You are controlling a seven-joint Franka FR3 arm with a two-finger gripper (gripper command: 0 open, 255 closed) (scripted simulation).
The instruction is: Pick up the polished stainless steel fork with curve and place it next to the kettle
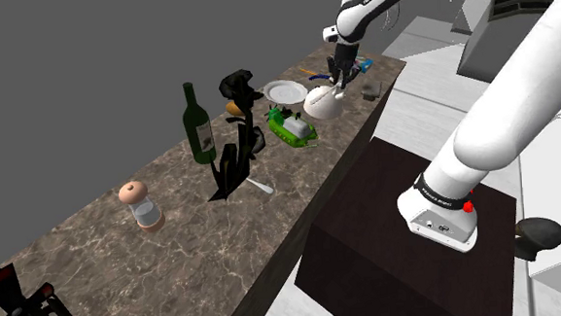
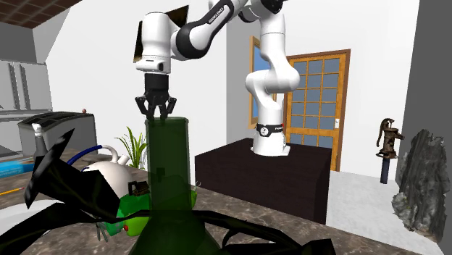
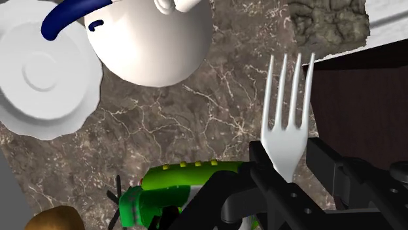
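Observation:
A pale metal fork is clasped between my black fingers, its tines pointing away from the hand. My gripper is shut on its handle. In the shoulder view the gripper hangs just above the white round kettle at the far end of the marble counter. The kettle, with its dark blue handle, lies beyond and to one side of the tines. In the second exterior view the gripper hovers high over the kettle.
A white plate sits beside the kettle, a green toy-like object just before it. A dark bottle, a black figure and a shaker also stand on the counter. The counter's edge borders my dark stand.

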